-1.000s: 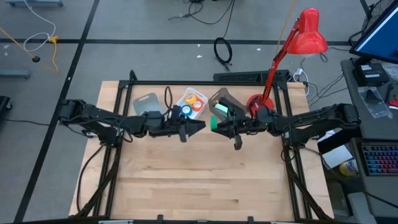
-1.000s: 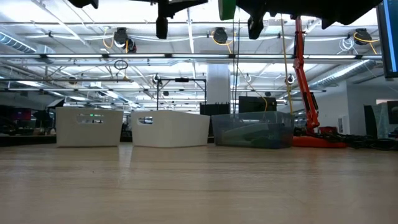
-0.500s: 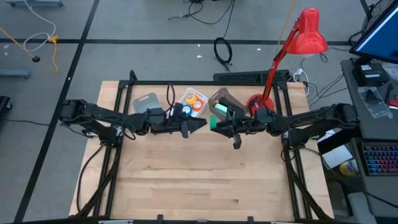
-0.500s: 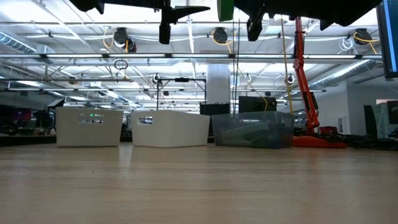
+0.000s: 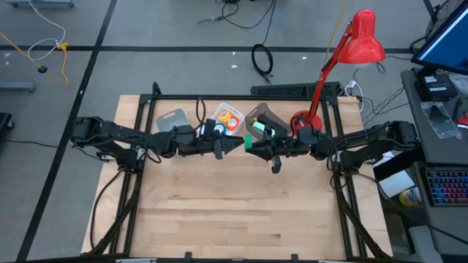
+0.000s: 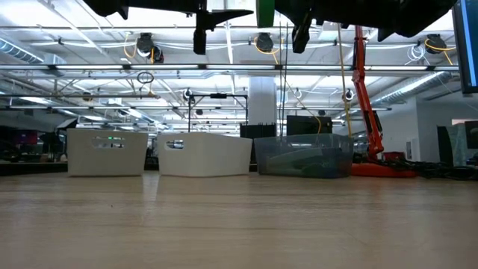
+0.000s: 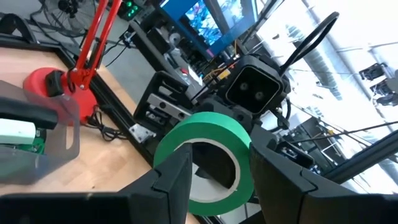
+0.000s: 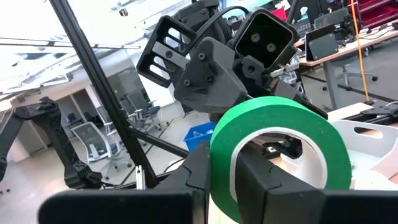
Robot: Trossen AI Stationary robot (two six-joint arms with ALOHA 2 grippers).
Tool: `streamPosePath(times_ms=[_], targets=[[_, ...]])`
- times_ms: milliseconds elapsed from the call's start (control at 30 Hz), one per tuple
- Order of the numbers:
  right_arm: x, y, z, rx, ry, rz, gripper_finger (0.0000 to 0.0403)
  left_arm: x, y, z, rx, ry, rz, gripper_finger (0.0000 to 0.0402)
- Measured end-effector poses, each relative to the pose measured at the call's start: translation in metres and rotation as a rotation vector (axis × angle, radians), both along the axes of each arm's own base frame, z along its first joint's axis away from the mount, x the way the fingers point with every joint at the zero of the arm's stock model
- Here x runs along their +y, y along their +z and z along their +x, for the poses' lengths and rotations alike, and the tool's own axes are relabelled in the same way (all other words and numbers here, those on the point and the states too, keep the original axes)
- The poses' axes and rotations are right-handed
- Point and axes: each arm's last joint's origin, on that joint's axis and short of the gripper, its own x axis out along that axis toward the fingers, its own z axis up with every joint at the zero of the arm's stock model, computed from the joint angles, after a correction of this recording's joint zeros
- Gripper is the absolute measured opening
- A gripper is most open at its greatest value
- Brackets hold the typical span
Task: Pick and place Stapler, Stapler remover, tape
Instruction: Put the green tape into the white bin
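Right gripper (image 5: 251,142) clamps the green tape roll (image 5: 249,143) high above the table (image 5: 241,219), near its back edge beside the bins. Left gripper (image 5: 235,144) faces it, fingers parted, empty. Front tabletop lies bare.

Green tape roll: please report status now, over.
Right tool shut on green tape roll, high above table. Left tool open, facing the roll, close, not gripping. Nothing else between them.
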Motion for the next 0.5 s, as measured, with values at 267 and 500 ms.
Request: streamPosePath(times_ms=[267, 500], targets=[[-0.005, 0.003, 0.000, -0.028, -0.021, 0.005, 0.0033, 0.002, -0.001, 0.000, 0.009, 0.009, -0.012, 0.0159], [-0.012, 0.007, 0.008, -0.012, -0.042, 0.002, 0.0033, 0.003, 0.003, 0.001, 0.007, 0.007, -0.010, 0.0159]])
